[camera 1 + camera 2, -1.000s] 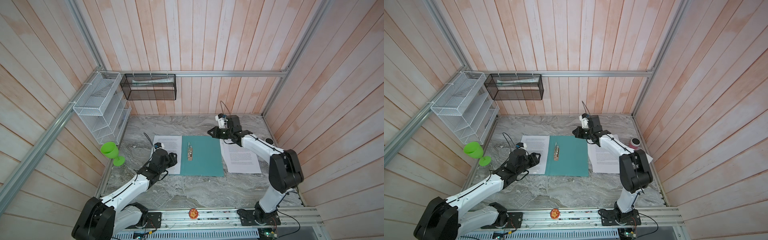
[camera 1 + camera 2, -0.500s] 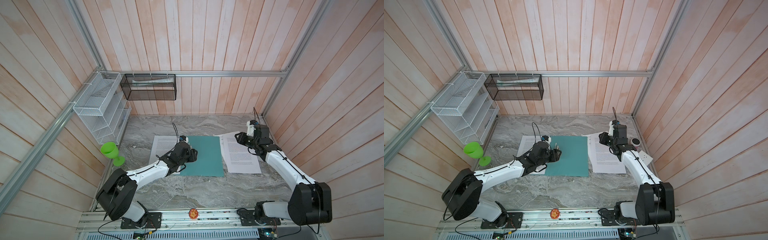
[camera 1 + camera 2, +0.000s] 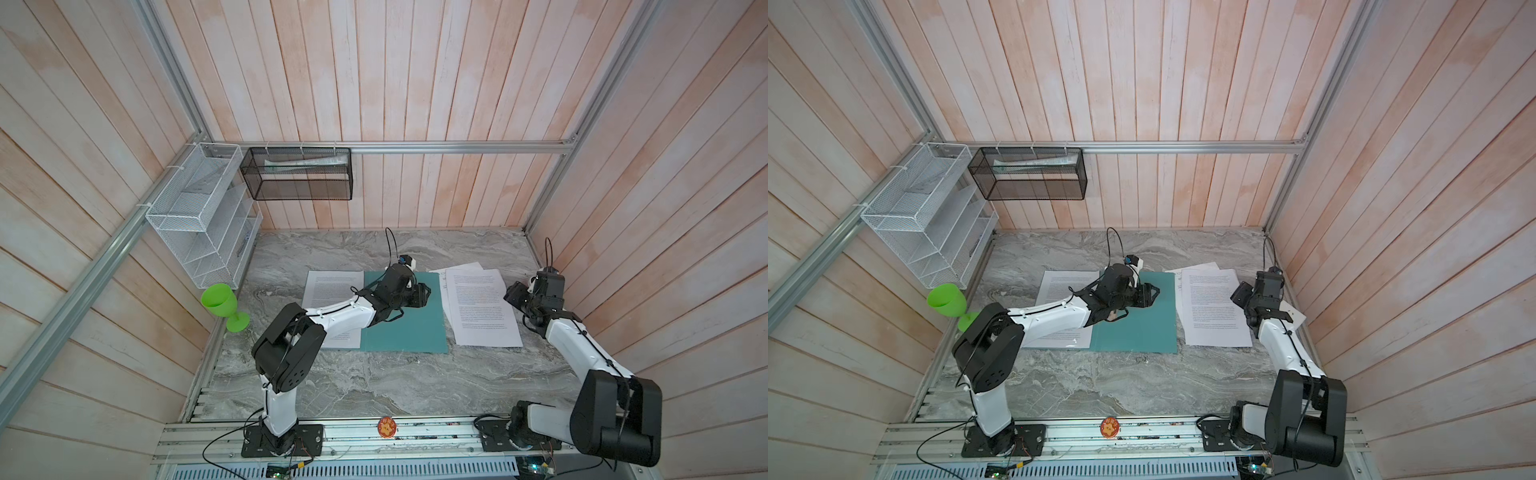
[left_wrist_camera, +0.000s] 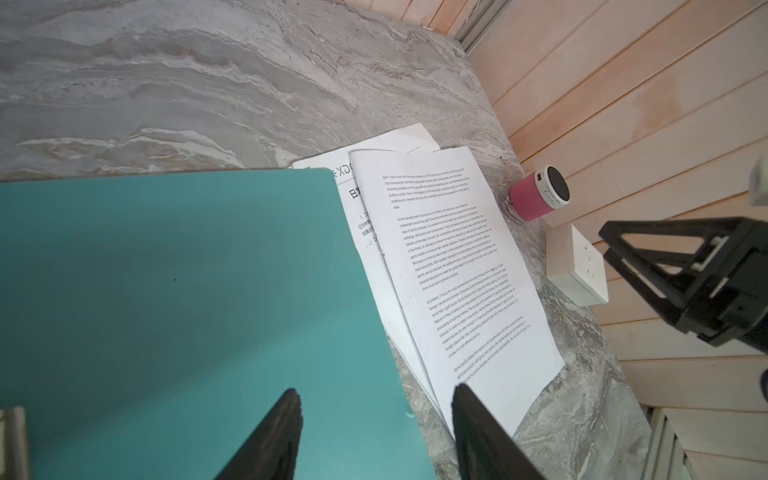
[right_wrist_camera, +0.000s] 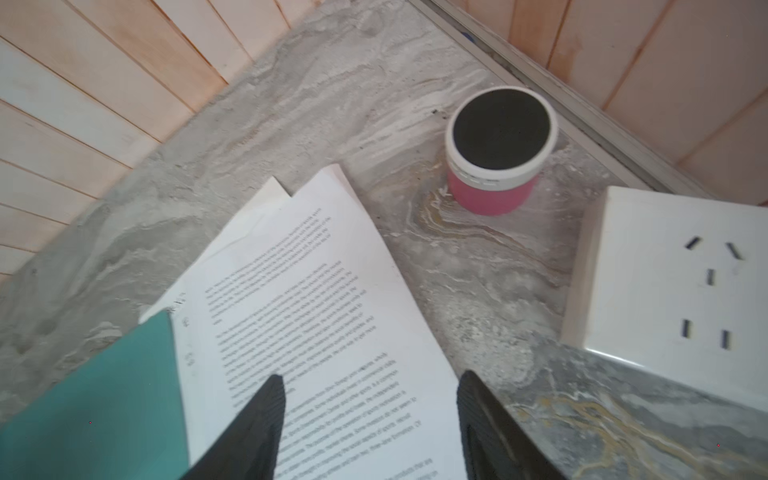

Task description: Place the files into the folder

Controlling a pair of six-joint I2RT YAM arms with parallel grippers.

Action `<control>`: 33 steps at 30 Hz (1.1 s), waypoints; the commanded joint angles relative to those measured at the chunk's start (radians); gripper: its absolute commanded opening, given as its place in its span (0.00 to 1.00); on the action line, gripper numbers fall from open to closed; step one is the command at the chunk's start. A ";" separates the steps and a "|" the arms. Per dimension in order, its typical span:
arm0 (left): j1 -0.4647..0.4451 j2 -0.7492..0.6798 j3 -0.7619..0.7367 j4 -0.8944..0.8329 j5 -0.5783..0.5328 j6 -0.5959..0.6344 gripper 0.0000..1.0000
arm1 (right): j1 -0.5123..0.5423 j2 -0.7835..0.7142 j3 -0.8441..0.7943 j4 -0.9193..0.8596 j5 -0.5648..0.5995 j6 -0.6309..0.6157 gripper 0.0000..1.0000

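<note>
Teal-green thin flat folder (image 3: 409,328) beneath left gripper (image 4: 374,390), jaws apart, empty; white printed paper files (image 3: 482,307) alongside, beneath right gripper (image 5: 372,376), jaws apart: pickup seemingly pending, needing an edge pinch.

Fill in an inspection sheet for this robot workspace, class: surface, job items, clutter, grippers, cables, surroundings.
Surface: grey marble tabletop, no spills seen.
Job's things: teal folder lies flat; one printed sheet beside it, fanned files on its other side.
Clutter: green goblet, pink cylinder, white socket block.
Grippers: left gripper open over the folder's edge; right gripper open over the files; both empty.
Cables: black loop at each wrist; loose leads by the bases.
Surroundings: plank walls, white wire rack, black mesh basket holding rolled paper.
</note>
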 commanded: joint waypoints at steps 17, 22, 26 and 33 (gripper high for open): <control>-0.006 0.286 0.276 0.049 0.199 0.017 0.59 | -0.116 0.235 -0.024 0.156 -0.211 -0.046 0.64; -0.006 0.329 0.305 0.041 0.223 0.000 0.59 | -0.124 0.321 0.013 0.177 -0.285 -0.037 0.63; -0.006 0.352 0.315 0.038 0.230 -0.008 0.58 | -0.132 0.368 0.029 0.185 -0.346 -0.034 0.61; -0.004 0.387 0.332 0.022 0.244 -0.008 0.57 | -0.138 0.340 -0.002 0.201 -0.415 -0.022 0.57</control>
